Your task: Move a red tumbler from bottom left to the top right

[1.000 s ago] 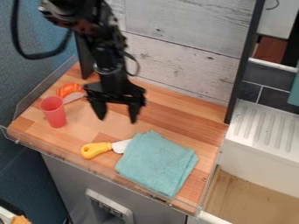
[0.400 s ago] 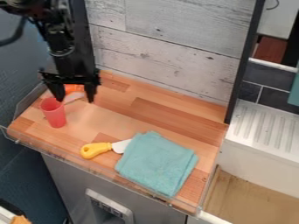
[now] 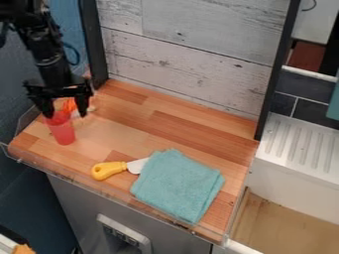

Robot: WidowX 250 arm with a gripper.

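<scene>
My arm (image 3: pixel 49 57) runs out past the top left. My hand (image 3: pixel 65 115) hides part of the red tumbler's (image 3: pixel 63 133) rim and of the orange object (image 3: pixel 69 104) behind. The teal cloth (image 3: pixel 177 186) covers the yellow-handled knife's (image 3: pixel 118 168) blade tip. The bottom edge crops another orange item (image 3: pixel 24 249), too partial to name.

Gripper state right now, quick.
Gripper: open, fingers spread at the rim of the red tumbler, not closed on it; whether either finger touches it can't be told.
</scene>
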